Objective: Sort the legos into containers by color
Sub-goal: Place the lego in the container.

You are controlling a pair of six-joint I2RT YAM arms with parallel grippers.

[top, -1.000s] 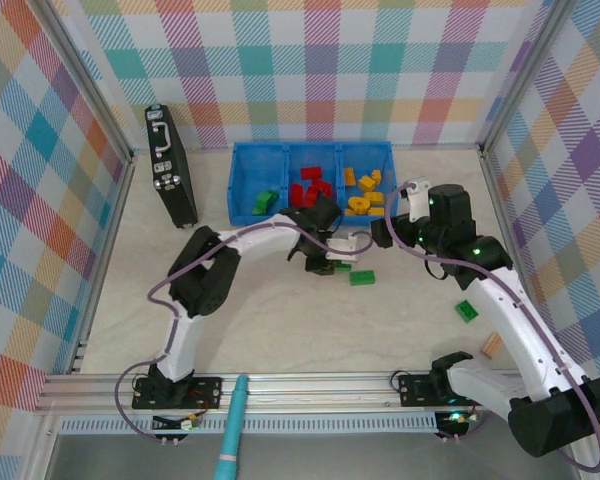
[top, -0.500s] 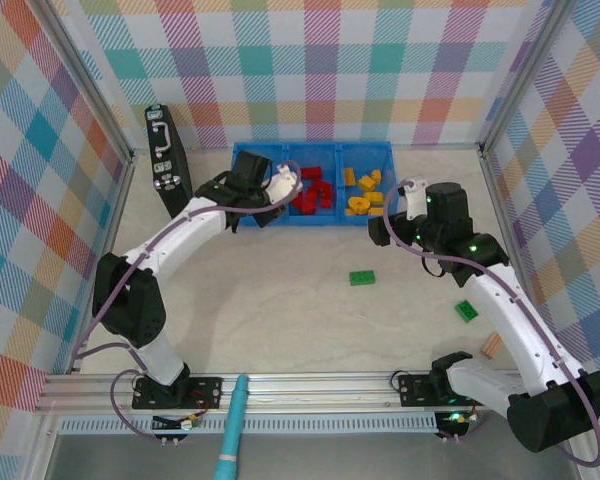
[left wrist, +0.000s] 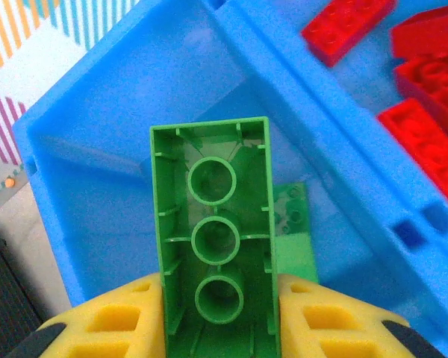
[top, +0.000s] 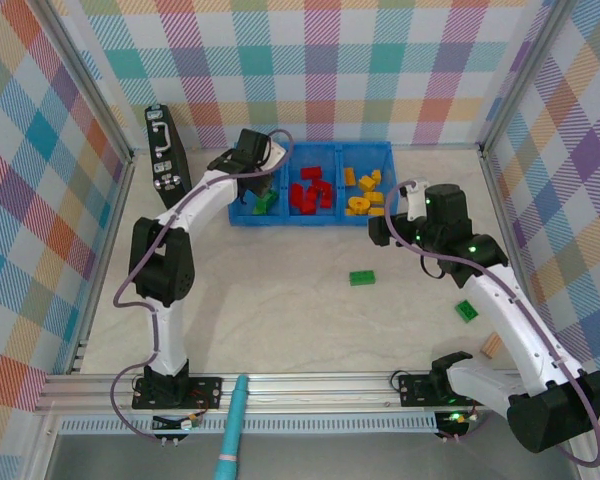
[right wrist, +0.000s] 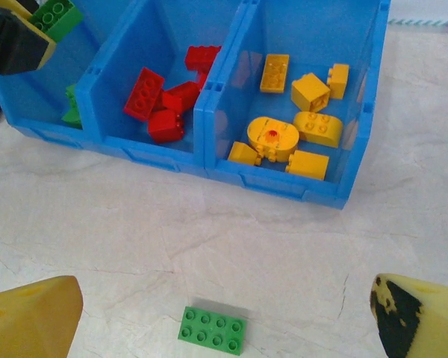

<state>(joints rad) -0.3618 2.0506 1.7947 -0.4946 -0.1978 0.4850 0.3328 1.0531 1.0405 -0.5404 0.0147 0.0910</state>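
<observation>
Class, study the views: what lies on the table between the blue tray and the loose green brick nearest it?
Nothing: the table between the green brick and the blue tray is bare, as the right wrist and top external views show.

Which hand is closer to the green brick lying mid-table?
Right. The right hand hangs close to the green brick; the left hand is over the blue tray, gripping another brick.

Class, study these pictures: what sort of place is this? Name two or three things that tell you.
Probably a robotics lab test cell: a left arm and right arm bolted to a metal rail, checked walls boxing in the table, and a blue tray of colour-sorted legos.
</observation>
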